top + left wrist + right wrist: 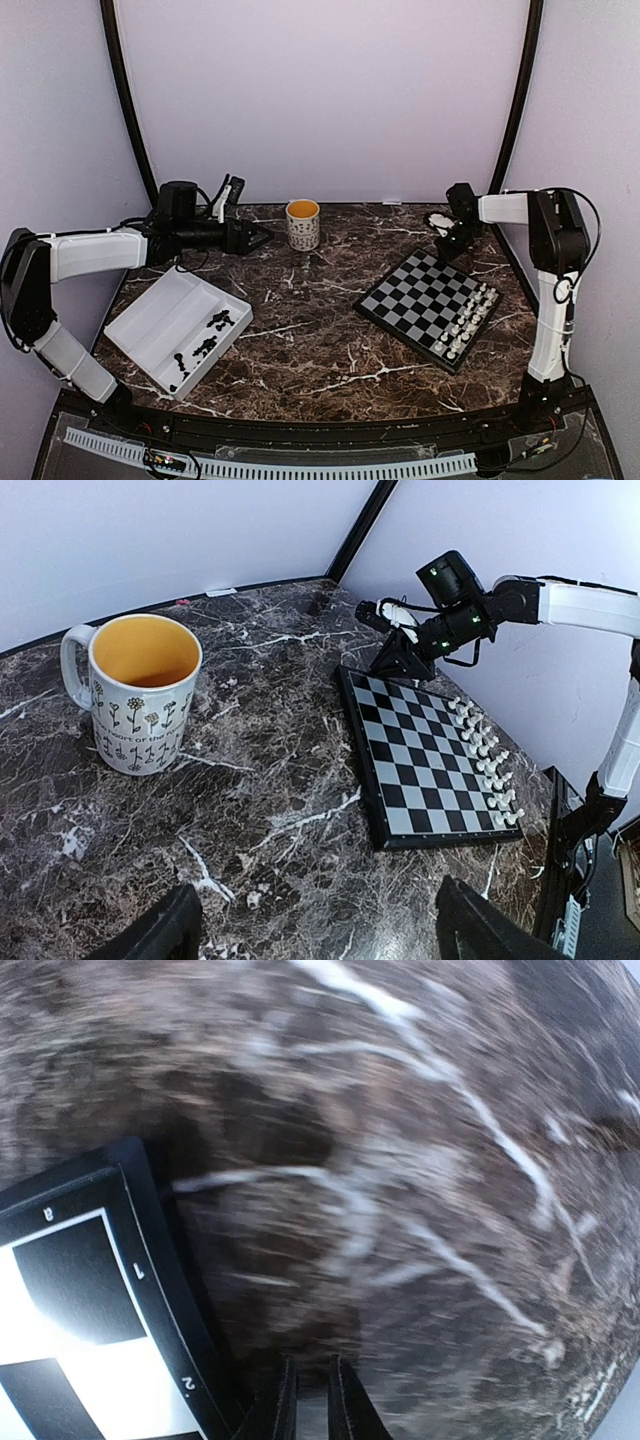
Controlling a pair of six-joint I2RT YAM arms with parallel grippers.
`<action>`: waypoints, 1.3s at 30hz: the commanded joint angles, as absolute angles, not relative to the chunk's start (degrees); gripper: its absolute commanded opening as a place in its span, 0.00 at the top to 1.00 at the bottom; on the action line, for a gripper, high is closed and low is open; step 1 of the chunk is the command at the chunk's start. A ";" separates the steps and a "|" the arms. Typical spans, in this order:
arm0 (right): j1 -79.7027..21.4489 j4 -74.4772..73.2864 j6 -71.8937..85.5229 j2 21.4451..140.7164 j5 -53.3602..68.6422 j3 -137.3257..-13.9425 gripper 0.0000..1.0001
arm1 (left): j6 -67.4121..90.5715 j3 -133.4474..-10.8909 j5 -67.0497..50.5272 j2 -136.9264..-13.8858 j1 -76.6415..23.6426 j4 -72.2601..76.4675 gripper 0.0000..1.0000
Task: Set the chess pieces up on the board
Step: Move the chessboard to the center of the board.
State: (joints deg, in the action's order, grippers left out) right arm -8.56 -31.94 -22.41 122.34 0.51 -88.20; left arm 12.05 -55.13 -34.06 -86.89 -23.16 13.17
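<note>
Top external view puts my right gripper [447,245] just off the far corner of the board [425,300], fingers [285,1405] drawn nearly together with only a slit between, and I cannot tell whether anything is pinched; my left gripper [320,930] hangs spread wide, well left of the board, by the mug [140,690]. White pieces [468,318] stand in two rows along the board's right edge, while black pieces [207,347] lie in the tray [165,305] far left of the board. This low beside the rim, a sideways move of mine could catch the board, shove it and topple those white rows.
</note>
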 commanded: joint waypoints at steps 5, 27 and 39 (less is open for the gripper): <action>-17.00 -35.28 -26.31 121.52 6.49 -82.53 0.86 | 12.34 -57.96 -35.54 -87.89 -23.69 10.19 0.19; -8.92 -38.16 -24.72 93.78 15.89 -72.72 0.77 | -1.62 -61.91 -23.89 -94.09 -38.50 -4.11 0.18; -0.62 -44.31 -31.30 72.58 4.09 -45.51 1.00 | -4.49 -66.19 -17.96 -103.29 -49.87 -16.31 0.64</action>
State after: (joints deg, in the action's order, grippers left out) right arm -2.68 -41.34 -29.19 75.00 6.26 -48.69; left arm -2.81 -64.77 -19.05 -101.23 -48.93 -10.44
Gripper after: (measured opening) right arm 0.009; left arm 0.398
